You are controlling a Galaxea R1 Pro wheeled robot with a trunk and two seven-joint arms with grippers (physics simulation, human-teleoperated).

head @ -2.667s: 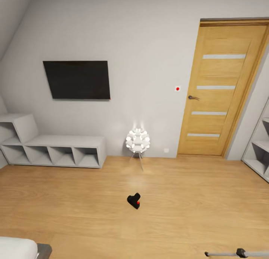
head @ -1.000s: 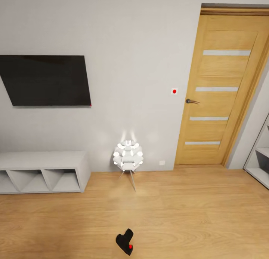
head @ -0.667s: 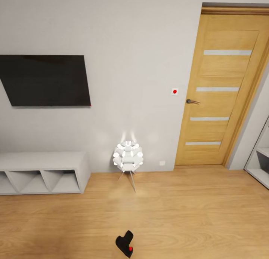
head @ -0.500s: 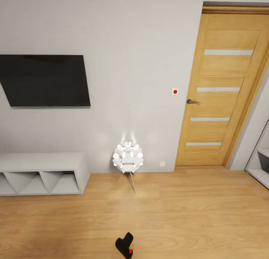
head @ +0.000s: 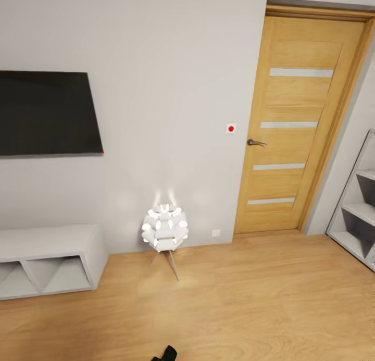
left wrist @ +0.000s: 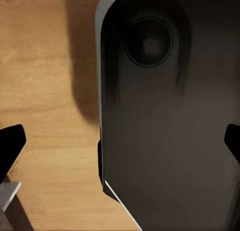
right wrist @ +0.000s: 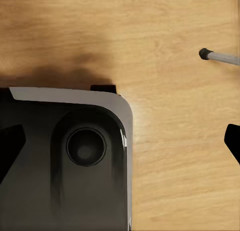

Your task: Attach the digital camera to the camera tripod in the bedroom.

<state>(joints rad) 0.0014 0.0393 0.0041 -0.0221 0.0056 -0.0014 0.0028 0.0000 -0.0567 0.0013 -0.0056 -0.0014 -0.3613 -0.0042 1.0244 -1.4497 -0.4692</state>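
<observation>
The digital camera [head: 165, 353] lies on the light wood floor, a small black shape cut off by the head view's lower edge; its red button is hidden. One silver tripod leg with a black foot [right wrist: 218, 56] lies over the planks in the right wrist view; the remainder of the tripod is out of view. My left gripper [left wrist: 120, 143] hangs over the floor and my own dark base, its black fingertips [left wrist: 10, 145] wide apart, open and holding nothing. My right gripper [right wrist: 120, 143] is likewise open, with one fingertip [right wrist: 233, 140] at the frame's edge.
Straight ahead, a white ball-shaped lamp [head: 164, 229] on thin legs stands against the grey wall. An oak door [head: 291, 126] with frosted strips is shut at the right, white shelves [head: 359, 204] are at the far right, a low white cube shelf [head: 47, 259] and a black TV [head: 44, 113] at the left.
The whole head view has shifted: the wall, lamp and door look nearer and sit further left. The digital camera has slid down to the picture's bottom edge. More of the right shelves shows.
</observation>
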